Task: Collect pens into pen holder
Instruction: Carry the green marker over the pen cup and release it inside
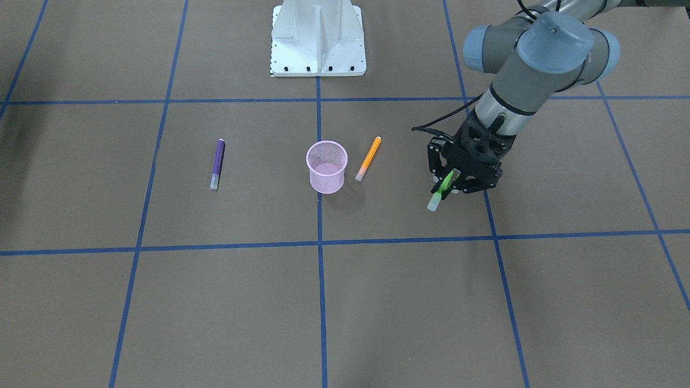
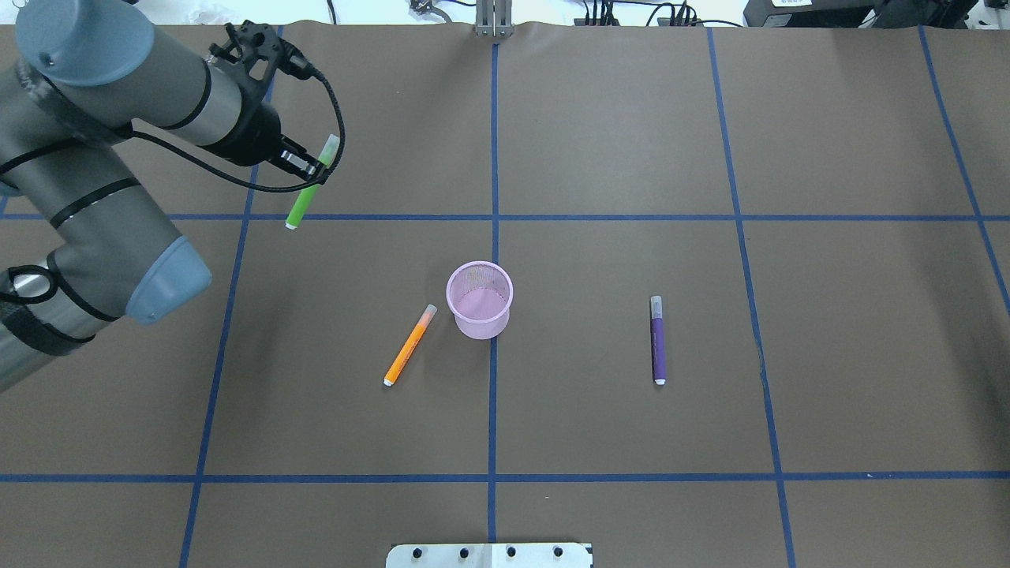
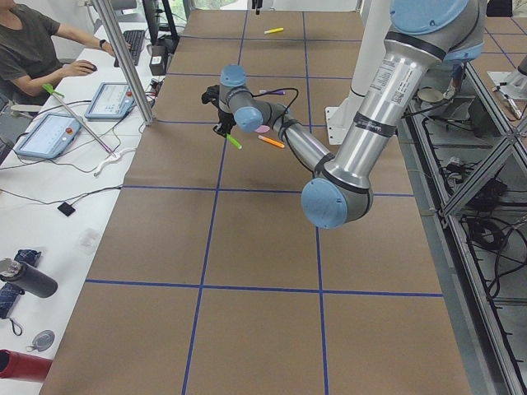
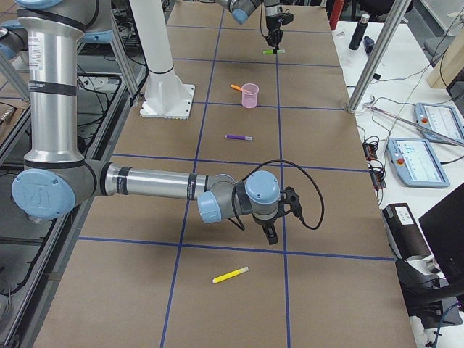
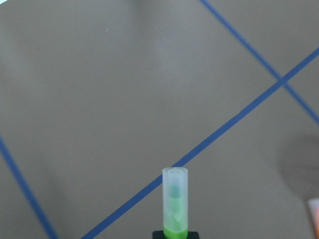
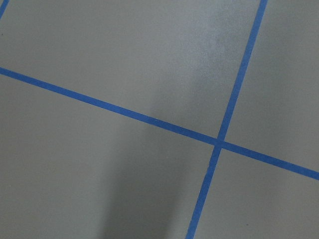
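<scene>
- While orange pen (image 1: 368, 158) and purple pen (image 1: 217, 164) flank the holder (image 1: 326, 181) on the desk (image 1: 377, 302), left fingers (image 2: 294, 162) clamp the green pen (image 1: 440, 193).
- Right fingers (image 4: 270, 233): can't tell their state.

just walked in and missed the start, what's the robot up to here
The left gripper is shut on the green pen, well to one side of the pen holder, which looks empty. The orange pen lies on the table beside the holder; the purple pen lies further off on its other side. The right gripper hangs far from them, and whether it is open cannot be told.
</scene>
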